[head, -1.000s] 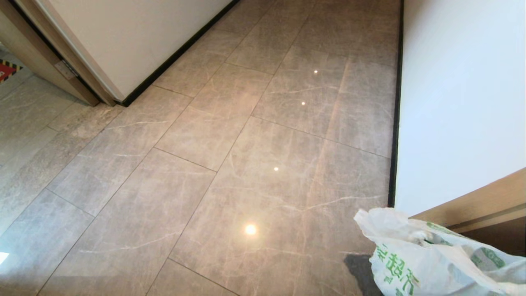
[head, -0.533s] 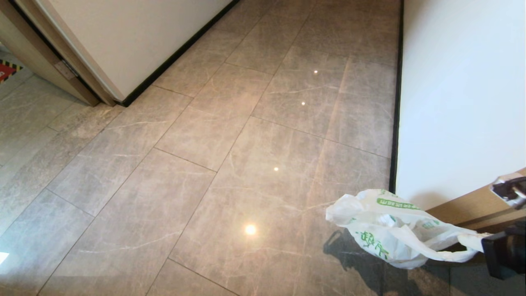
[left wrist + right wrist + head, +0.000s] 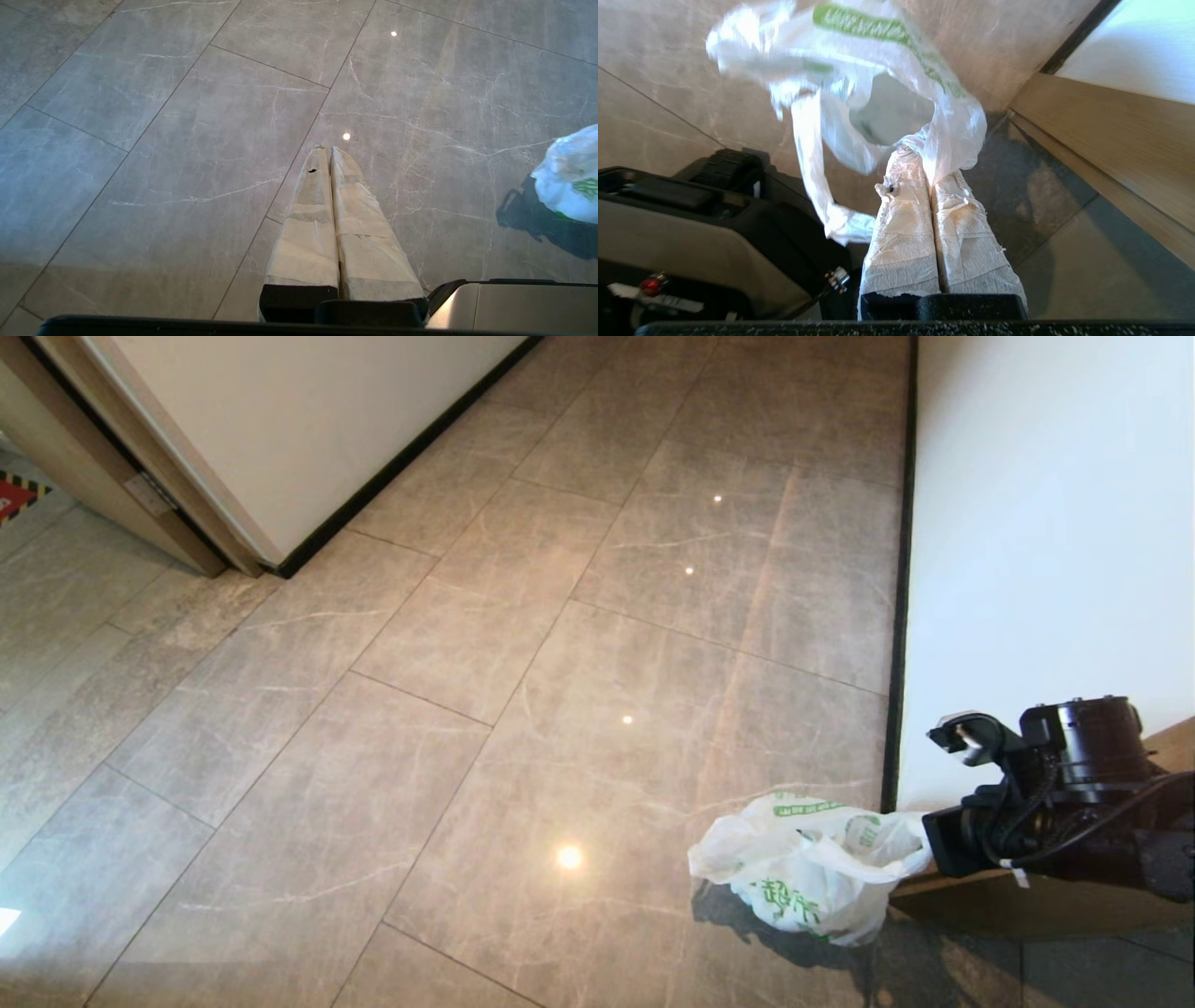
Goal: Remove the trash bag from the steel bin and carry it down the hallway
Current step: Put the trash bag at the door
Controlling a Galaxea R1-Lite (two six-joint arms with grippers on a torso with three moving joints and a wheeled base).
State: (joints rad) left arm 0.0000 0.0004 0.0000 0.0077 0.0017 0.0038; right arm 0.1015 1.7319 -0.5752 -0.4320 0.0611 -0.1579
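The trash bag (image 3: pixel 808 873), thin white plastic with green print, hangs low over the hallway floor (image 3: pixel 523 663) at the near right, its shadow right under it. My right gripper (image 3: pixel 922 847) is shut on one of its loop handles. In the right wrist view the taped fingers (image 3: pixel 901 205) pinch the plastic at the gripper's (image 3: pixel 920 154) tips, and the bag (image 3: pixel 878 70) spreads open beyond them. Parked over bare tiles, my left gripper (image 3: pixel 327 151) is shut and empty, with the bag (image 3: pixel 570 172) off to one side. The steel bin is out of view.
A white wall (image 3: pixel 1046 523) with black skirting (image 3: pixel 898 616) runs along the right, and a wood door frame (image 3: pixel 971 901) sits close under my right arm. Another wood door frame (image 3: pixel 112 476) and a wall stand at the far left. My own base (image 3: pixel 668 233) shows beside the right gripper.
My right arm has swung into the head view from the right edge. The bag it holds has moved left and down, closer to the floor. The left arm has not moved.
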